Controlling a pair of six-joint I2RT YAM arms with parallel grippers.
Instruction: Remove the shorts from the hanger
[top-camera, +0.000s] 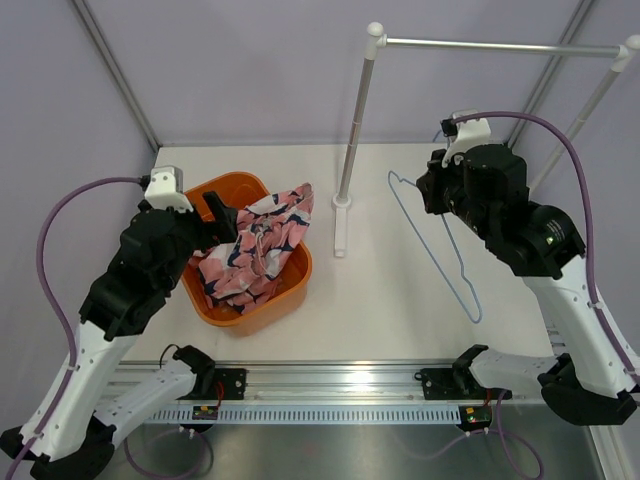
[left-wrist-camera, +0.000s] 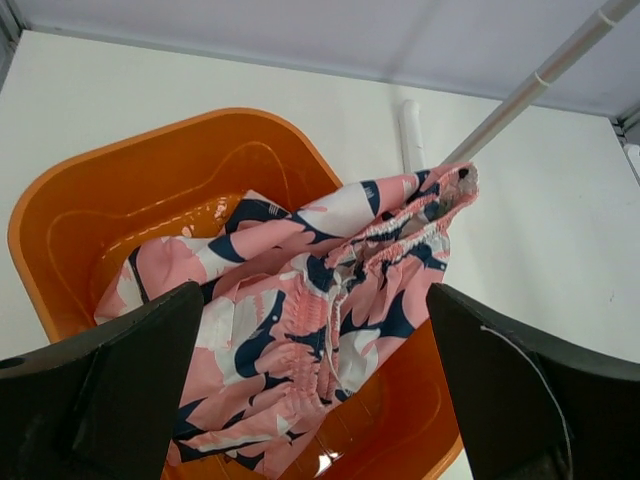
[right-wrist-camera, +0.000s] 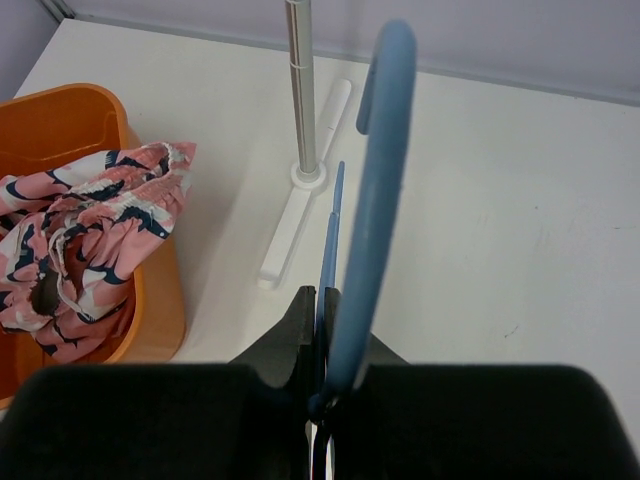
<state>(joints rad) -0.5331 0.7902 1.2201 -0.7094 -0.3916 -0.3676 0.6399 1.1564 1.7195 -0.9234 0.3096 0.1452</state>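
The shorts (top-camera: 255, 250) lie bunched in the orange basket (top-camera: 238, 183) at the left middle of the overhead view, their gathered waistband flopped over the basket's right rim, well apart from the hanger (right-wrist-camera: 375, 200). The left gripper (left-wrist-camera: 312, 300) hangs over the basket with its fingers (left-wrist-camera: 130, 370) spread wide to either side of the fabric; whether they touch it I cannot tell. The right gripper (right-wrist-camera: 320, 340) is pinched tight on the blue wire, holding the hanger above the white table (top-camera: 400, 310) at the right middle, hook toward the back. Between the two stands the clothes rail (top-camera: 357, 110), its pole rising from a white foot (top-camera: 341, 225) just right of the basket, so it sits in the gap between shorts and hanger. From the left wrist the dark fingers cover the lower corners and hide part of the shorts and basket. From the right wrist the gripper body blocks the whole bottom strip, the hanger is a blurred blue band close to the lens, and the basket is cut off at the left edge
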